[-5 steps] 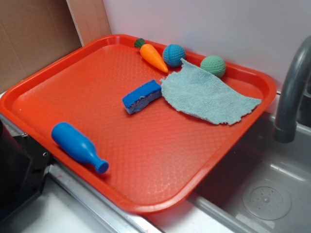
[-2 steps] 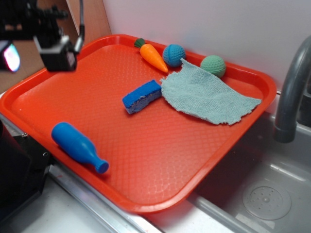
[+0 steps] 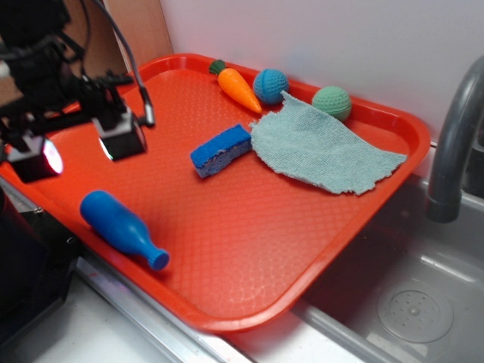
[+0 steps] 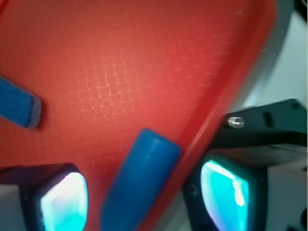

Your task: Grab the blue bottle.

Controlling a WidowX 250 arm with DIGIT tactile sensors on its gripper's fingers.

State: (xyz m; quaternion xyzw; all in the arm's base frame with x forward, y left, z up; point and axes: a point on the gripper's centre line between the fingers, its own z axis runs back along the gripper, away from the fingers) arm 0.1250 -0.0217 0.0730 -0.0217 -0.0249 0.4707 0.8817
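Hovering wide open, your hand (image 3: 76, 150) sits above the bottle (image 3: 121, 227), lying at the tray's (image 3: 249, 249) near-left edge. Looks light, stiff, slick plastic; you'd pinch the fat body.

A white wall (image 3: 318, 38) rises directly behind the red tray (image 3: 227, 287). Left of the tray's far corner stand a wooden board (image 3: 144, 30) and brown cardboard (image 3: 45, 45). Right of the tray, a dark grey faucet (image 3: 454, 144) arches over a steel sink basin (image 3: 393, 302) (with what looks like a round drain). Light is soft and even.
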